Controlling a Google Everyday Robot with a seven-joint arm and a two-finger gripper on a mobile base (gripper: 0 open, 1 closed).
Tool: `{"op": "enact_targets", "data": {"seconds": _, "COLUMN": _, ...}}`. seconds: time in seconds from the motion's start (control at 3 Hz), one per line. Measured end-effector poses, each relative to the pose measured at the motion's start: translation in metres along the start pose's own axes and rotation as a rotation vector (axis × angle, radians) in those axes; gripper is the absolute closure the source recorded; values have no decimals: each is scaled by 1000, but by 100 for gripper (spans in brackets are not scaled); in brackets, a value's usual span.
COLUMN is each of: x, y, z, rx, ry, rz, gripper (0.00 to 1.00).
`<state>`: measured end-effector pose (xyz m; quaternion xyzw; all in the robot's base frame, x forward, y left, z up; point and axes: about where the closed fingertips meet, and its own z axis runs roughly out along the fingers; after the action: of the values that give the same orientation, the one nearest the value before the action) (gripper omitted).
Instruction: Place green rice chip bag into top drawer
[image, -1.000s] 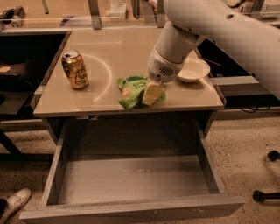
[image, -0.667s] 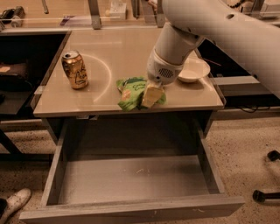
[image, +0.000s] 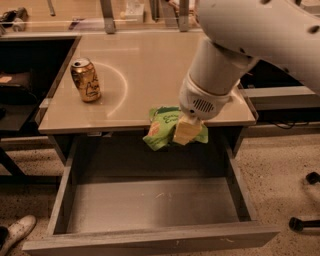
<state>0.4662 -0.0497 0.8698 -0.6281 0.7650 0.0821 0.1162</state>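
- Holding the green rice chip bag in my hand, I have my fingers closed on its right side. One pale yellowish finger pad shows flat against the crinkled green foil.
- The bag hangs at the front edge of the desk. Its upper part sits level with the desk's lip and its lower part dangles below it, above the back of the open top drawer.
- I cannot tell whether the bag's top edge touches the lip of the desk.
- The bag is tilted, with its left corner drooping lower than the side I grip.
- The top drawer is pulled far out toward the camera. Its grey wood-grain floor is in full view, and its flat front panel runs along the bottom of the view.
- My arm, thick and white, comes down from the upper right. It ends in a round wrist just above the hand.
- A gold soda can stands upright on the left part of the desk, well apart from the bag and my hand.
- On the speckled floor, a white shoe lies at the lower left near the drawer's front corner. A dark caster sits at the right edge.
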Motion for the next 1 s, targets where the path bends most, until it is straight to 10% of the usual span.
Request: {"op": "enact_targets", "data": {"seconds": 1.0, "x": 46, "y": 56, "z": 6, "rx": 52, "ry": 48, "rz": 190, "gripper": 100}}
